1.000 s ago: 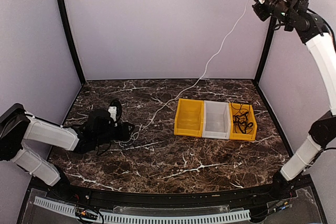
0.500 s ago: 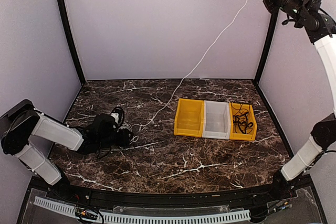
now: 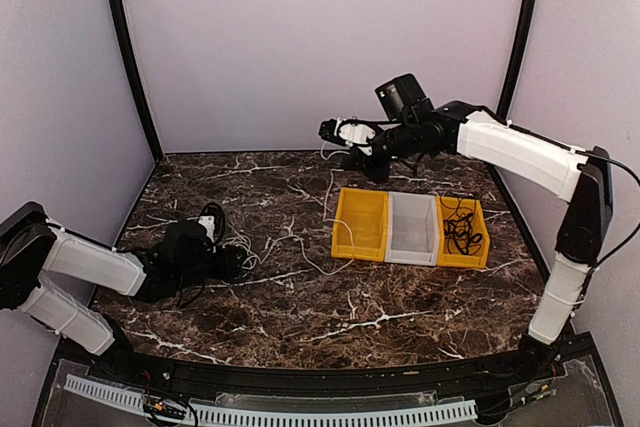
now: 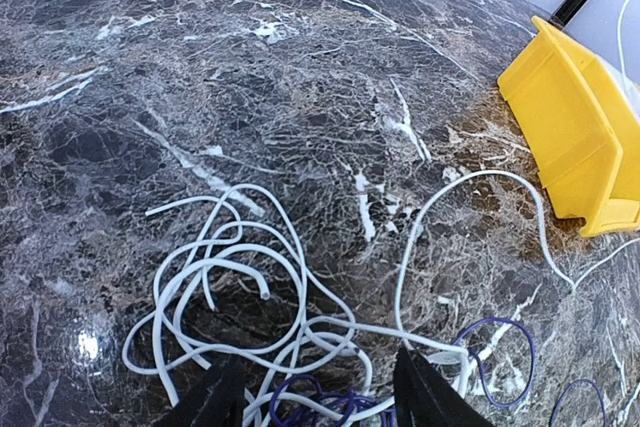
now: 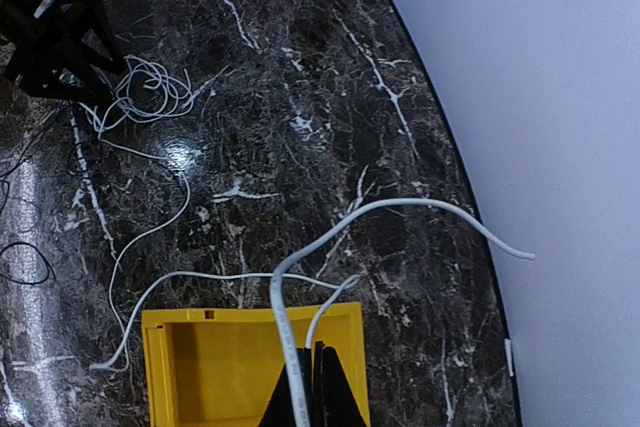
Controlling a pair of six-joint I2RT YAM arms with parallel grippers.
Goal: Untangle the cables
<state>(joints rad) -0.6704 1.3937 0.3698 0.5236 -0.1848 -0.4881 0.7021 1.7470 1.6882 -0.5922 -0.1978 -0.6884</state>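
at left, the left gripper (image 4: 318, 399) is set low on the marble table (image 3: 400, 307), its fingers parted astride the clump of cables (image 5: 152, 92), white loops mixed with a purple strand. this placement is judged to anchor the tangle while one cord is drawn out. from the clump a white cable (image 5: 281, 322) appears to be led across the table towards the centre and lifted above the left yellow bin (image 3: 358, 247). there the right gripper (image 5: 308, 387) is clamped on the white cable near its free end, probably so that it can be dropped in. at far right, black cables (image 3: 460, 227) are seen lying in the right yellow bin (image 3: 462, 259).
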